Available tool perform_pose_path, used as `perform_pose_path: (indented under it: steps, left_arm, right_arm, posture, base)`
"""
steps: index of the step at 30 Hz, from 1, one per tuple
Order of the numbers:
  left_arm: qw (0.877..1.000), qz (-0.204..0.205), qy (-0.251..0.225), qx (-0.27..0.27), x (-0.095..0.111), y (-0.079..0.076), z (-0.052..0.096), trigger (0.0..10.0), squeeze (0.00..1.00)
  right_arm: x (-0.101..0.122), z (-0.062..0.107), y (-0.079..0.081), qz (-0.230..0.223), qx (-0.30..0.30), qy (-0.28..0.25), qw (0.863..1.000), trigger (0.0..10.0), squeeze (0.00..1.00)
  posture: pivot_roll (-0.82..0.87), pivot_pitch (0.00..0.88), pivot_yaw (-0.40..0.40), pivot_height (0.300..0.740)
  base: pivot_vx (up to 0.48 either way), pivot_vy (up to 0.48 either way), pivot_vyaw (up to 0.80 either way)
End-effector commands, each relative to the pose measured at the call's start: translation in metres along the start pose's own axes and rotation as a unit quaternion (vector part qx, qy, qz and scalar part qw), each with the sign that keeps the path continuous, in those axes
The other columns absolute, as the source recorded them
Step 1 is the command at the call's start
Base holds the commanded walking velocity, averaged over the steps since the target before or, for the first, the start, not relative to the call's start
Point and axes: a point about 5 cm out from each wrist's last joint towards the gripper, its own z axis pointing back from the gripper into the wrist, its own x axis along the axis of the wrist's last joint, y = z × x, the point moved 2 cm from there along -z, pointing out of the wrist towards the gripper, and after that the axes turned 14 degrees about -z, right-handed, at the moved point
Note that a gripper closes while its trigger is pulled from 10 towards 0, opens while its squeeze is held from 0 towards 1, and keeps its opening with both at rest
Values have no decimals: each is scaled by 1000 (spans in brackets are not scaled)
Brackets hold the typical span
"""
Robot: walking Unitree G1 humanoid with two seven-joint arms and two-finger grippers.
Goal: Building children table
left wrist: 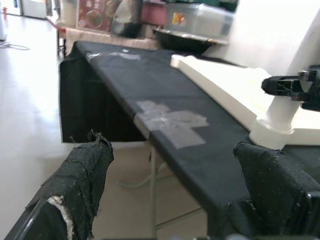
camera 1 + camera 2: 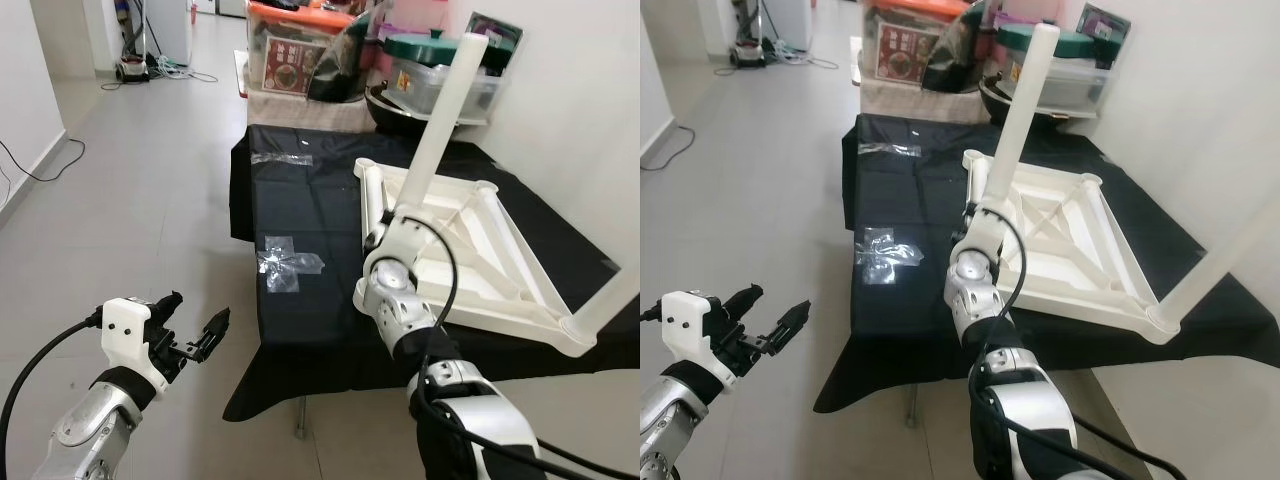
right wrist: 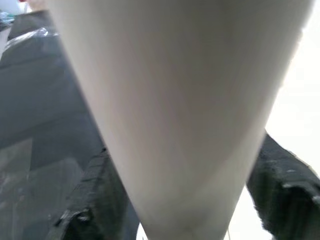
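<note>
A white children's table top (image 2: 480,250) lies upside down on a black-covered table (image 2: 300,200). One white leg (image 2: 445,110) rises tilted from its near left corner. My right gripper (image 3: 190,200) is open around the lower part of this leg (image 3: 175,100), with a black finger (image 3: 92,200) on each side. A second leg (image 2: 615,295) sticks up from the near right corner. A raised rim runs along the top's left edge. My left gripper (image 2: 200,308) hangs open and empty over the floor, left of the table's near corner.
Storage boxes (image 2: 300,50) and a clear lidded tub (image 2: 440,75) crowd the table's far end. Patches of clear tape (image 2: 285,262) stick to the cloth. A white wall (image 2: 580,90) runs along the right. Cables (image 2: 40,170) lie on the grey floor at the left.
</note>
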Motion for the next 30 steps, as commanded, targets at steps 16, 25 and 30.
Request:
perform_pose_path:
  steps: [16,25,30]
  left_arm:
    - [992,-77,28,96,13,-12,10,10000,0]
    - [975,-84,83,189,16,-1,16,10000,0]
    - [967,-67,119,216,9,2,14,10000,0]
  right_arm:
    - [17,55,-12,76,208,-75,972,10000,0]
    - [-16,59,-35,136,221,21,966,10000,0]
    - [-17,76,-19,123,306,10,944,10000,0]
  posture:
    - [70,0,-105,740]
    - [71,0,-81,740]
    - [66,0,-68,740]
  base:
    - [0,0,0]
    - [0,0,0]
    - [0,0,0]
